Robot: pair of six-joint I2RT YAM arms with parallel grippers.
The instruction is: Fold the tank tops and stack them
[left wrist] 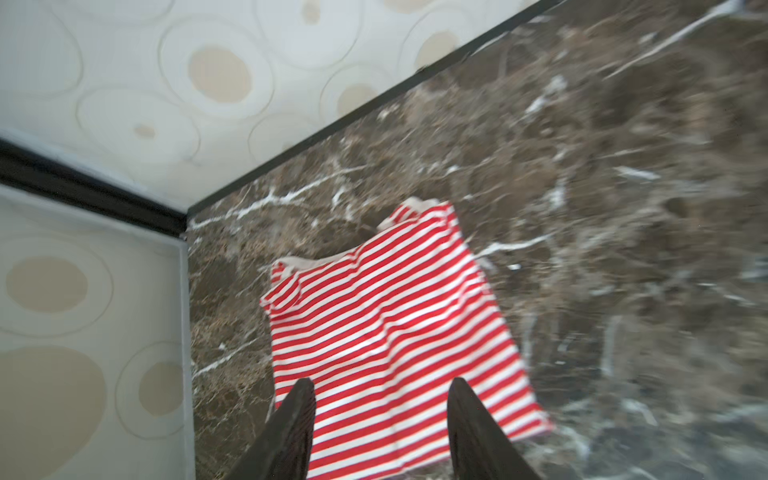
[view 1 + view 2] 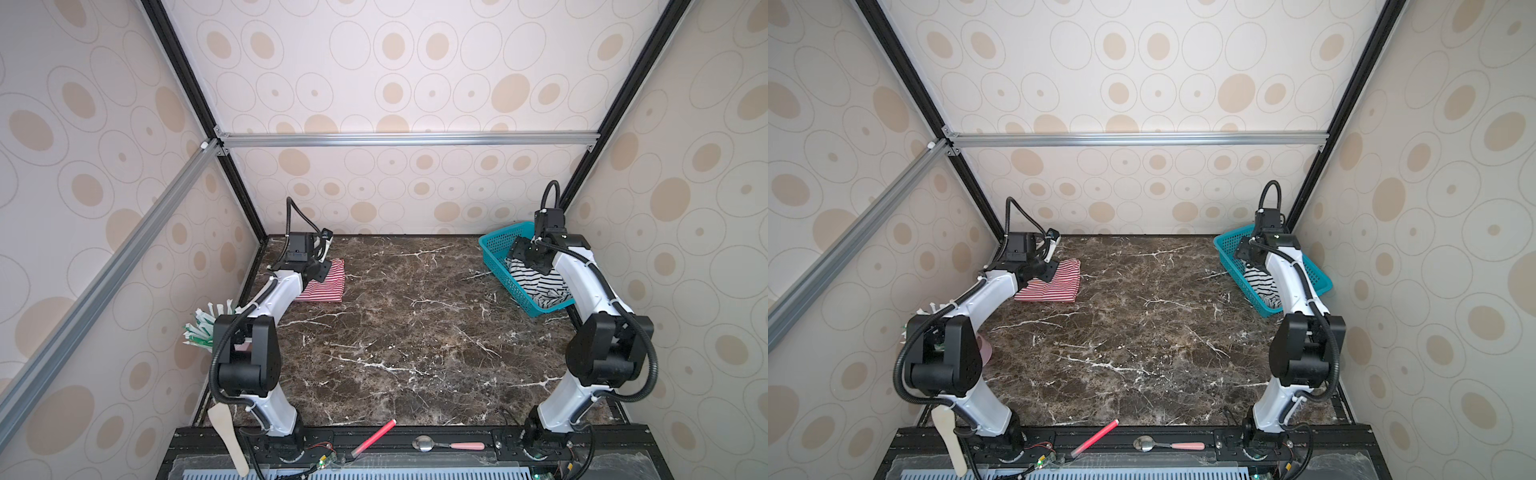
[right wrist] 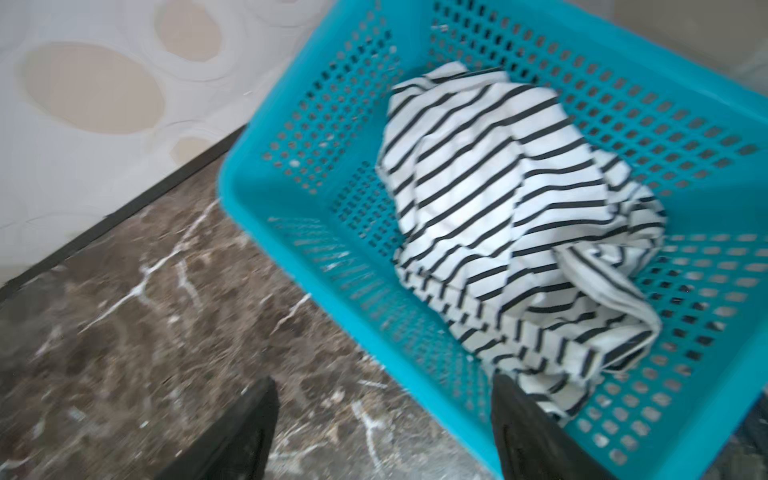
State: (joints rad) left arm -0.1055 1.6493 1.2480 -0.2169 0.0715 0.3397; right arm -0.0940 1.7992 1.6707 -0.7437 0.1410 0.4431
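Scanning left to right: a pale wooden spatula (image 2: 226, 440) and a bundle of white-and-green sachets (image 2: 203, 328) sit at the left edge of the dark marbled counter (image 2: 415, 332), clear of the work. The left gripper (image 1: 381, 382) hovers over the thin red-and-white striped tank top (image 1: 386, 324) at far left. Its fingers are spread and hold nothing, hem end below them. The top's long axis runs near-to-far, straps toward the back wall. A red plastic stick (image 2: 374, 438) and a pink-handled metal spoon (image 2: 424, 444) lie on the front rail. Far right, the right gripper (image 3: 384, 380) has fingers wide and empty, one over the counter and one over the teal mesh plastic basket (image 3: 232, 178). The black-and-white striped tank top (image 3: 498, 199) is crumpled inside, no clear axis.
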